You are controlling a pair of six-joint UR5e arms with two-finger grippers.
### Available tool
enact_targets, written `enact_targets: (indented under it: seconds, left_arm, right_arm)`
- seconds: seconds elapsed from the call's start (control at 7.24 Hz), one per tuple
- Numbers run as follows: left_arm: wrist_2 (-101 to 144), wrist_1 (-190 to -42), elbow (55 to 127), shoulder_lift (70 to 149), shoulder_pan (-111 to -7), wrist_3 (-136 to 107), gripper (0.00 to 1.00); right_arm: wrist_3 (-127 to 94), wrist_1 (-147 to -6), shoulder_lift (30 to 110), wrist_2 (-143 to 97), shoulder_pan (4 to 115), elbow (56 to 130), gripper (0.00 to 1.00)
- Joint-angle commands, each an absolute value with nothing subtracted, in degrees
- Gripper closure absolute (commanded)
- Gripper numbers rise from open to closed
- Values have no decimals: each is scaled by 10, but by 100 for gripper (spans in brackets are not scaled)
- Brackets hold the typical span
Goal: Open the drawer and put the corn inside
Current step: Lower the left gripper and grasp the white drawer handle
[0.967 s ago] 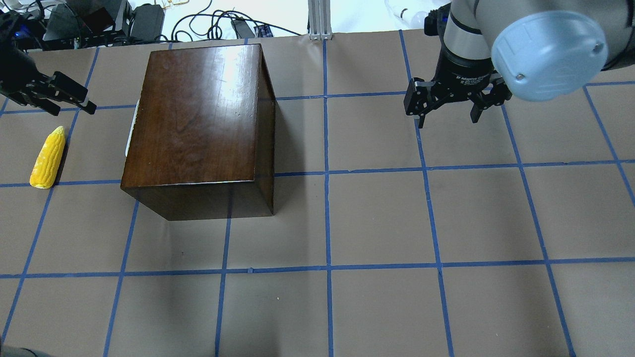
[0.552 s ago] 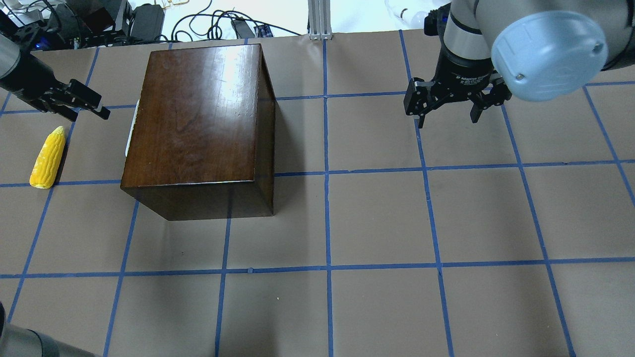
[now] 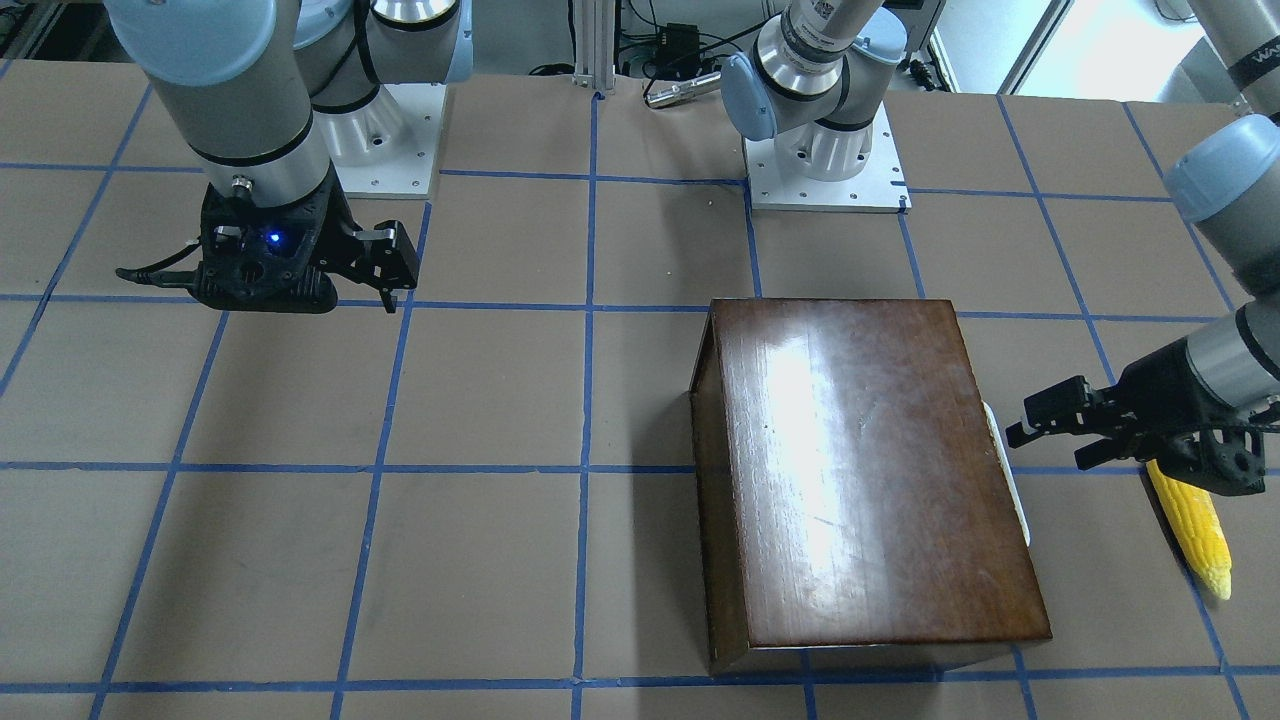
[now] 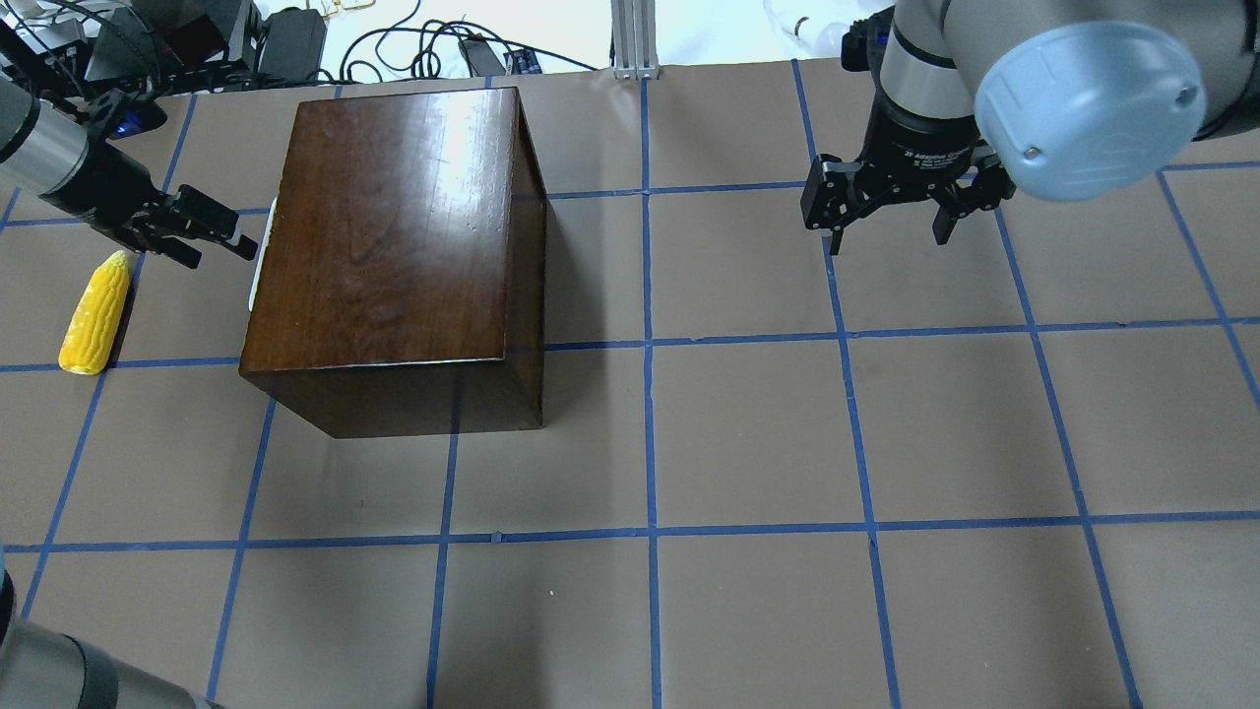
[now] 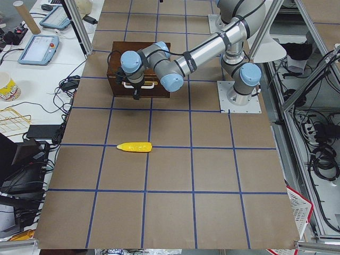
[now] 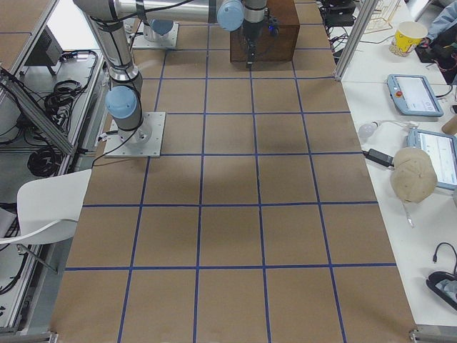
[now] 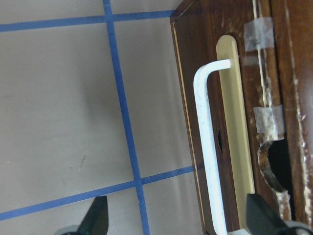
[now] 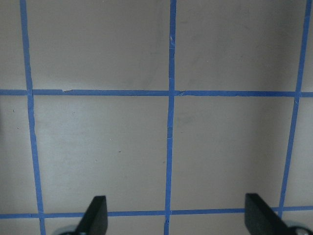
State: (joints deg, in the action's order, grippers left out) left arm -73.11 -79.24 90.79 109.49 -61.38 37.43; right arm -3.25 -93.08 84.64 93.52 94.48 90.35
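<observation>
The dark-brown cabinet (image 4: 394, 246) stands at the table's back left. Its drawer is shut. The chipped drawer front (image 7: 244, 122) with a white bar handle (image 7: 208, 147) faces my left gripper. The handle shows as a white sliver on the cabinet's left side (image 4: 258, 271). My left gripper (image 4: 219, 248) is open and empty. It hovers just short of the handle, its fingertips (image 7: 95, 220) wide apart. The yellow corn (image 4: 95, 312) lies on the table left of the cabinet. My right gripper (image 4: 888, 236) is open and empty over bare table at the back right.
The table is brown paper with a blue tape grid (image 4: 650, 345). Cables and electronics (image 4: 295, 39) lie beyond its far edge. An aluminium post (image 4: 635, 39) stands at the back centre. The arm bases (image 3: 825, 170) are bolted near the robot's side.
My left gripper has moved right, from above the corn toward the cabinet's handle side. The right arm, corn and cabinet have not moved.
</observation>
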Motion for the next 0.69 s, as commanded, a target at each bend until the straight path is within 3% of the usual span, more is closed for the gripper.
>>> enact_targets:
  seconds: [0.0,0.55]
  left_arm:
    - [-727,-792,912,1105,-613,374,0]
    - [-715,-792,913,1122,-613,374,0]
  right_arm:
    - [-33,-931,846,935,945,904,0]
    - [-33,-931,846,935,945,904,0]
